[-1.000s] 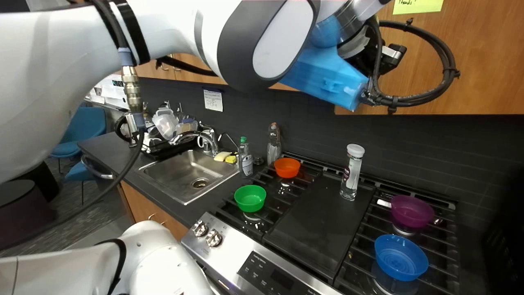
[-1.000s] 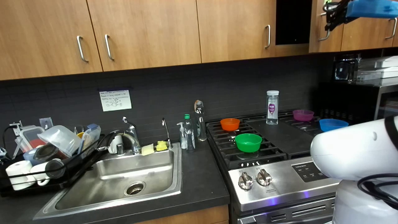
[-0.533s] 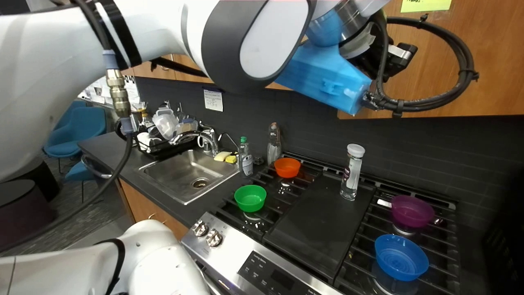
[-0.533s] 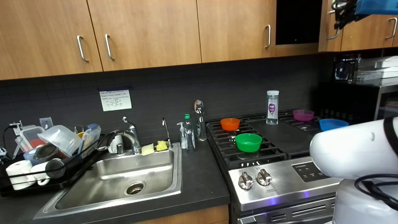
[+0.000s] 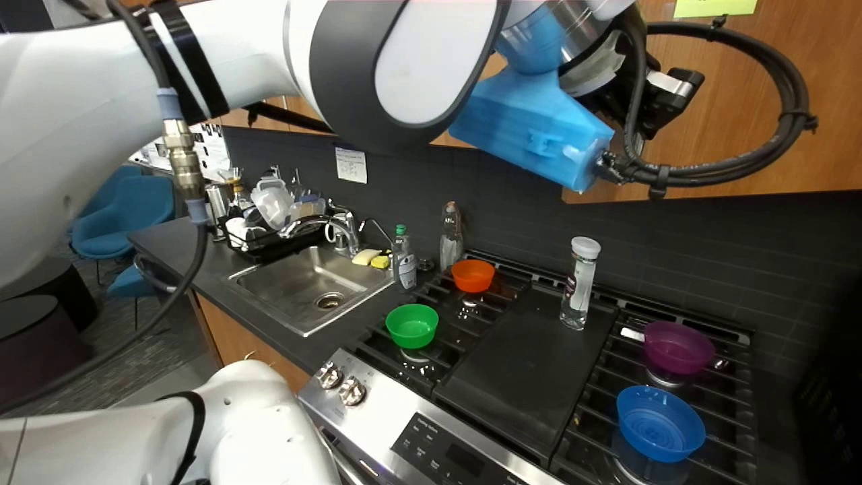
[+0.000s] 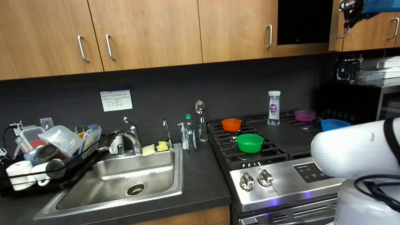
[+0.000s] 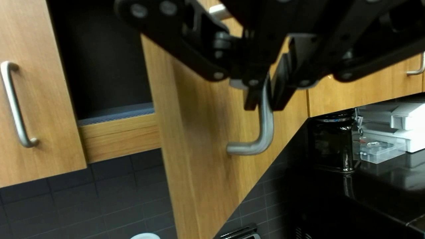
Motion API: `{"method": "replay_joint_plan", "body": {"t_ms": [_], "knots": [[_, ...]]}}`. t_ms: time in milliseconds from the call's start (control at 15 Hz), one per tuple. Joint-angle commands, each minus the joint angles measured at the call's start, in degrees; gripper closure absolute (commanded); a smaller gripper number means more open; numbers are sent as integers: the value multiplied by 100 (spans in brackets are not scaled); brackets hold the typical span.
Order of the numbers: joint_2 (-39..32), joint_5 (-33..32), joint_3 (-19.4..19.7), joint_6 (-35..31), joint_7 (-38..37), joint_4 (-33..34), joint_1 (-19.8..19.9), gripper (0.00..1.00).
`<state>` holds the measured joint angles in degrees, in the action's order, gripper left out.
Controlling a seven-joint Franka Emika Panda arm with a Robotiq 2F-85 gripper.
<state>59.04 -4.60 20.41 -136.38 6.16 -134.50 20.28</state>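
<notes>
We are clamping the metal bar handle (image 7: 266, 126) with the gripper (image 7: 265, 103) at the wrist view's centre and swinging the cabinet door (image 7: 209, 142) wider, baring more dark interior (image 7: 103, 66) at upper left.

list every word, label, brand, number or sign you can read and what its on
"Cooking Options": stove control panel, faint; its other print is too small to read.
Handwritten wall note: too blurred to read.
White-capped bottle: purple print, too blurred.
Green-capped bottle: any print too small.
Posted papers, far left in an exterior view: too small.
Yellow sticky note: cut off, no writing in view.
</notes>
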Motion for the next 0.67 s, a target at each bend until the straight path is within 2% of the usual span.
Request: {"method": "replay_joint_plan", "body": {"t_ms": [0, 333, 600], "knots": [[-756, -350, 167, -509, -221, 279, 314, 96], [-819, -577, 188, -559, -372, 297, 518, 96], [-816, -572, 197, -579, -372, 292, 510, 96]]}}
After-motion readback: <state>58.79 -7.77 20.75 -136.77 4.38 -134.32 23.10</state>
